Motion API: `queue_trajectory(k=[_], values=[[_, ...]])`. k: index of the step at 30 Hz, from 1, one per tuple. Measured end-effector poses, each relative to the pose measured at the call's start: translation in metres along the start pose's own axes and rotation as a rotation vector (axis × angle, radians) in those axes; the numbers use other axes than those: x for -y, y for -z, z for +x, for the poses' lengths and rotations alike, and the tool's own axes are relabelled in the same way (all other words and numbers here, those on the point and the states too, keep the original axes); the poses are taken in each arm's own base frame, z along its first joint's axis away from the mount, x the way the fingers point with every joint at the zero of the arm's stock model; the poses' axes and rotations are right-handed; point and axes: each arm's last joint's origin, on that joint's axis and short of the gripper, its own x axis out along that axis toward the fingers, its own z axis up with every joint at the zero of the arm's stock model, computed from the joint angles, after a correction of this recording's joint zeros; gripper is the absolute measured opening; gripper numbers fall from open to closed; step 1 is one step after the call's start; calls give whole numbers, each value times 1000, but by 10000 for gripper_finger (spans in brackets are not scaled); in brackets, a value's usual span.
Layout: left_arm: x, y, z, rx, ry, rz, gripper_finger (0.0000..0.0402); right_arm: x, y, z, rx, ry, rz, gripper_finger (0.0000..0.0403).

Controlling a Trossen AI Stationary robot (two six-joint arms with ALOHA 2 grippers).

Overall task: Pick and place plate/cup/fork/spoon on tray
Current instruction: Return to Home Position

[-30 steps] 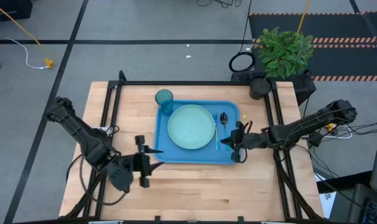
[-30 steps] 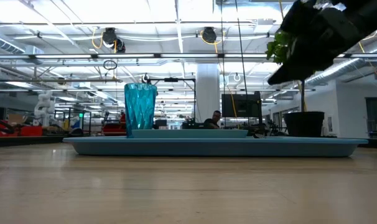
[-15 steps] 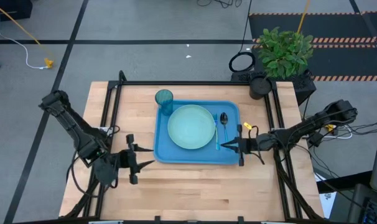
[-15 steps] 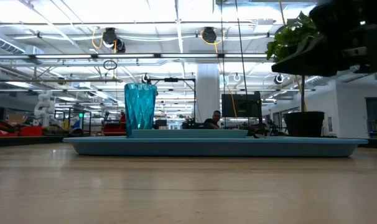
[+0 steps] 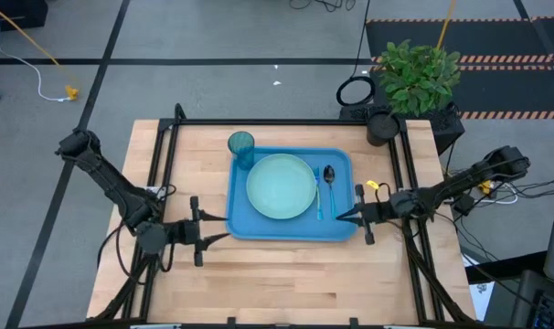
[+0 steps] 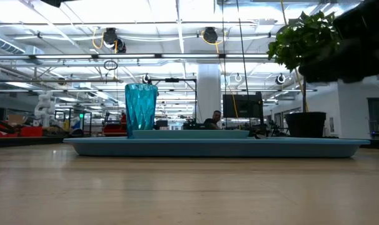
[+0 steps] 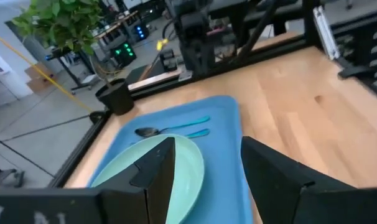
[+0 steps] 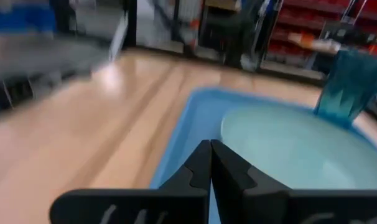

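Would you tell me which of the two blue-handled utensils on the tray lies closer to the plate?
The fork: it lies right along the edge of the plate, while the spoon, with its dark oval bowl, lies beyond it.

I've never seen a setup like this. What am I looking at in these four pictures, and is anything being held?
This is a robot with two dark arms at a wooden table. One camera looks straight down, one sits at table level, one rides on each wrist. On the blue tray are a mint plate, a teal cup, a fork and a spoon. The left tool, open, and the right tool, shut, hover at the tray's opposite edges, holding nothing.
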Motion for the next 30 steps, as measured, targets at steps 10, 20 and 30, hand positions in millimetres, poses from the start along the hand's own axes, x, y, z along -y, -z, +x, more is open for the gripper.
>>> queue_trajectory(k=[10,20,30], values=[[-9,-2,6,9,-63,-8,186,3,-17,-17,151,-15,11,0],[-30,-2,6,3,114,24,85,5,-20,-26,172,-7,-36,0],[-41,7,15,-51,284,59,11,6,-15,-26,128,5,-164,0]])
